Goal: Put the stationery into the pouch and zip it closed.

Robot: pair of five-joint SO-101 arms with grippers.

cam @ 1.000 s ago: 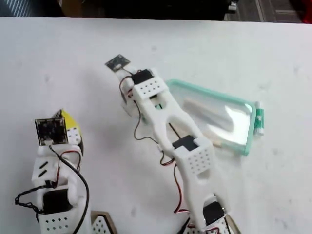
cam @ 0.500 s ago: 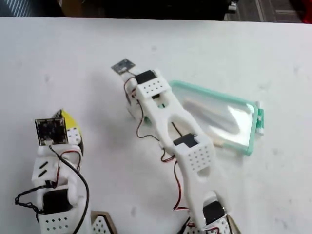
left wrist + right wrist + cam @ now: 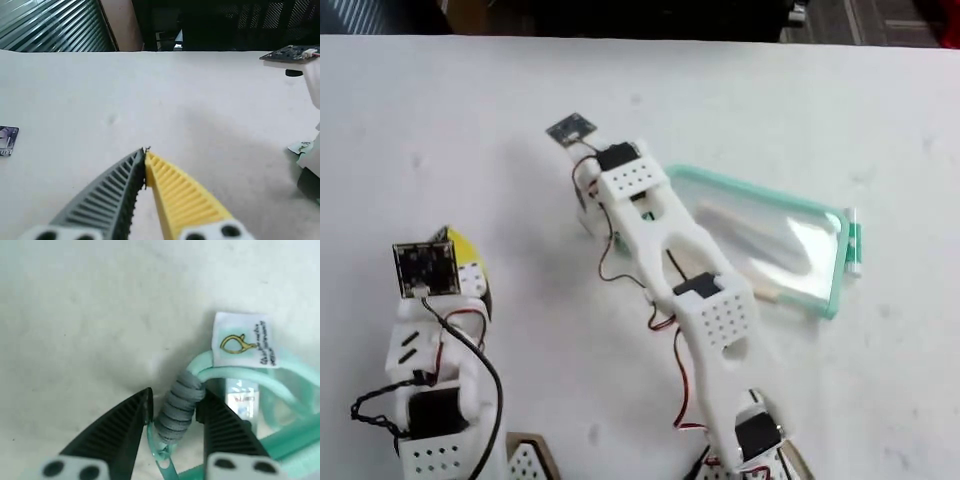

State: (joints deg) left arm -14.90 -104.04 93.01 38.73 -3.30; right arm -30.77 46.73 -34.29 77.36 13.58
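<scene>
Right end effector (image 3: pixel 175 395) is down at the near corner of the pouch (image 3: pixel 750 187), its black jaws pinched on the grey cord-wrapped zip pull (image 3: pixel 180 405) where the mint trim loops round, just under the white label (image 3: pixel 242 340). From above, the pouch lies flat on the bench (image 3: pixel 470 100), right of centre, with the right arm stretched across its left end. Pale stick-shaped stationery (image 3: pixel 740 222) shows through the clear face, so the filling looks done and this reads as the zipping step, though how far the zip has run is hidden under the arm.

Left end effector (image 3: pixel 146 152) hangs well apart over bare bench, grey and yellow fingers closed tip to tip on nothing.

To do it well, draw the pull straight along the trim line, low and level, never lifting. The pouch looks light and slick, likely to slide along instead of closing, so pinning the far end with the idle arm would help.
</scene>
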